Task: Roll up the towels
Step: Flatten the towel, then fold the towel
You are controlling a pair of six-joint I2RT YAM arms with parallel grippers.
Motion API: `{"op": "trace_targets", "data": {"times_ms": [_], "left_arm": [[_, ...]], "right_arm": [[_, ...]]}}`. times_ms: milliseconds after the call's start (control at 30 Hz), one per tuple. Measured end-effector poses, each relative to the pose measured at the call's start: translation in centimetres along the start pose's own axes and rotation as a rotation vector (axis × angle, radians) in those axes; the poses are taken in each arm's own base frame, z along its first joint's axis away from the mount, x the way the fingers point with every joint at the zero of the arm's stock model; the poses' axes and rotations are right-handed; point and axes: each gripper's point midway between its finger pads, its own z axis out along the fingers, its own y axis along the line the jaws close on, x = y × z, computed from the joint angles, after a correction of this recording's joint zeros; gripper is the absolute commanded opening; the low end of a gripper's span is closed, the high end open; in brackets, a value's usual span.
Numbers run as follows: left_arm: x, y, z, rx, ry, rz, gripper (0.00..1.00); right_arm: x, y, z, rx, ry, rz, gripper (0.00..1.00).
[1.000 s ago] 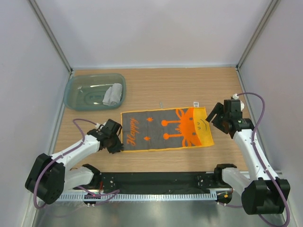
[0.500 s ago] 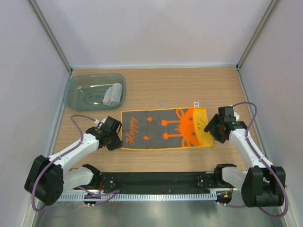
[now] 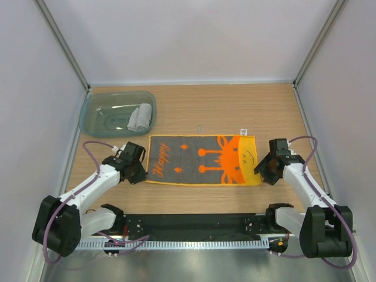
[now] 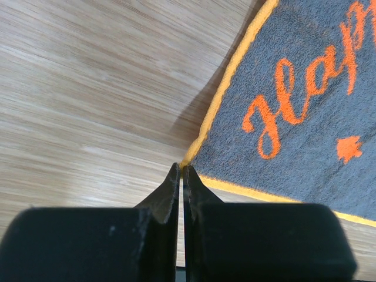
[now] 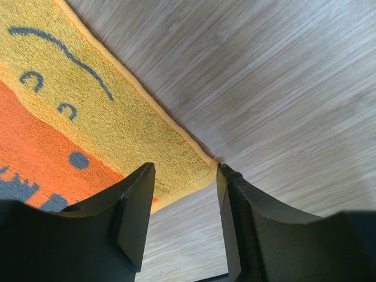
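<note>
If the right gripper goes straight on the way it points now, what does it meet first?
Probably the yellow corner of the orange towel, which lies inside the open right gripper; the wooden table is just beneath.

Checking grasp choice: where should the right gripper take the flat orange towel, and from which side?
Its near right corner, from the right: the orange towel lies flat, only edges are pinchable, and that corner sits between the right gripper's open fingers.

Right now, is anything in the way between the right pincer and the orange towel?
No, nothing visible is. The right pincer is open, with its tips right at the orange towel's near right corner.
</note>
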Motion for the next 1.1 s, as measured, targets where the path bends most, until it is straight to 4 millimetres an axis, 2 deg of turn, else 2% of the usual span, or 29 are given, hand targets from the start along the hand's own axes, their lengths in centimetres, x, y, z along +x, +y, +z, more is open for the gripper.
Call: {"op": "trace_targets", "data": {"times_ms": [267, 500, 700, 967, 1100], "left_arm": [[-0.2, 0.2, 0.0, 0.005, 0.007, 0.004, 0.0], [-0.3, 0.2, 0.2, 0.008, 0.011, 0.008, 0.0], [-0.3, 0.1, 0.3, 0.009, 0.011, 0.016, 0.0], [-0.3, 0.2, 0.4, 0.006, 0.013, 0.015, 0.0], [-0.4, 0.2, 0.4, 0.006, 0.012, 0.015, 0.0]], "right_arm": [[1.9, -1.1, 0.5, 0.026, 0.063, 0.023, 0.49], [2.4, -1.4, 0.6, 0.038, 0.079, 0.033, 0.43], [2.8, -1.7, 0.9, 0.053, 0.095, 0.035, 0.3], [2.8, -1.4, 1.0, 0.04, 0.102, 0.036, 0.22], [2.8, -1.2, 1.1, 0.029, 0.102, 0.036, 0.12]]}}
